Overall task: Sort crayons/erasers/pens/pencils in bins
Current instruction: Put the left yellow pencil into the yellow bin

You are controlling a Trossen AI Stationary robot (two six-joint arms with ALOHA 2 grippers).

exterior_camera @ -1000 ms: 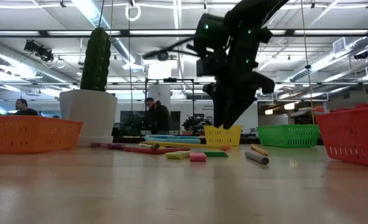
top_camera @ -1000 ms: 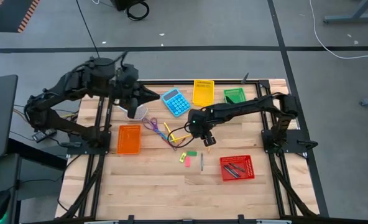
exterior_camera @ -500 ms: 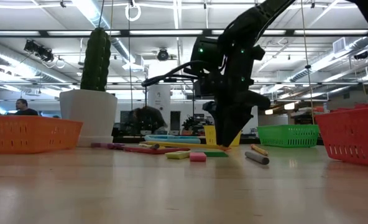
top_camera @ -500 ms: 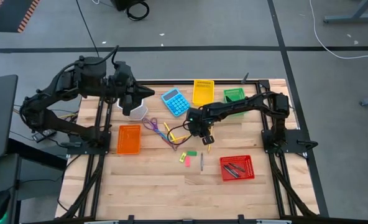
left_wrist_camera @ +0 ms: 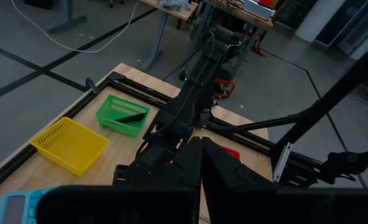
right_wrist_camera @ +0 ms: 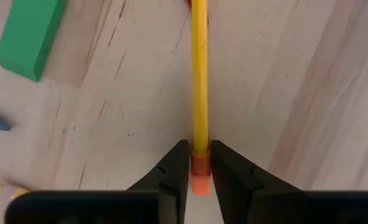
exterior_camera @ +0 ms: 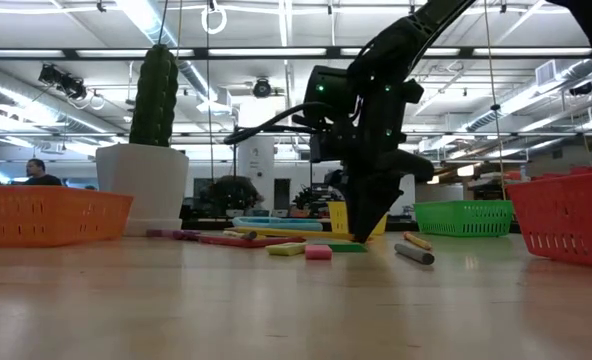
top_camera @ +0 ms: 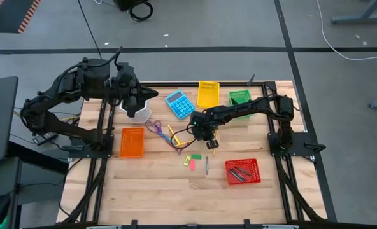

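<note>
A yellow pencil (right_wrist_camera: pixel 199 74) with an orange eraser tip lies flat on the wooden table near its middle. My right gripper (right_wrist_camera: pixel 199 163) (top_camera: pixel 209 142) stands over it, pointing steeply down, shut on the pencil's eraser end. A green eraser (right_wrist_camera: pixel 30 34) (top_camera: pixel 195 156), a pink eraser (top_camera: pixel 191 164) and a grey pen (top_camera: pixel 206 166) lie close by on the near side. My left gripper (left_wrist_camera: pixel 201 163) is shut on nothing, held high over the white pot (top_camera: pixel 137 113) at the far left. My right gripper pinches the pencil at the orange band just before its eraser tip (right_wrist_camera: pixel 199 160), one finger on each side. The fingers come from above, pointing steeply down, and lie across the pencil. The whole pencil lies on the table.
The bins stand around the table: orange (top_camera: pixel 132 142) left, yellow (top_camera: pixel 208 94) and green (top_camera: pixel 240 97) far, red (top_camera: pixel 242 171) near right. A blue calculator (top_camera: pixel 180 104), purple scissors (top_camera: pixel 155 127) and more yellow sticks (top_camera: pixel 176 138) lie left of my right gripper.
My right gripper has sunk toward the table onto the pencil's eraser end, and its fingers have drawn together around it. The pencil has stayed where it lay.
</note>
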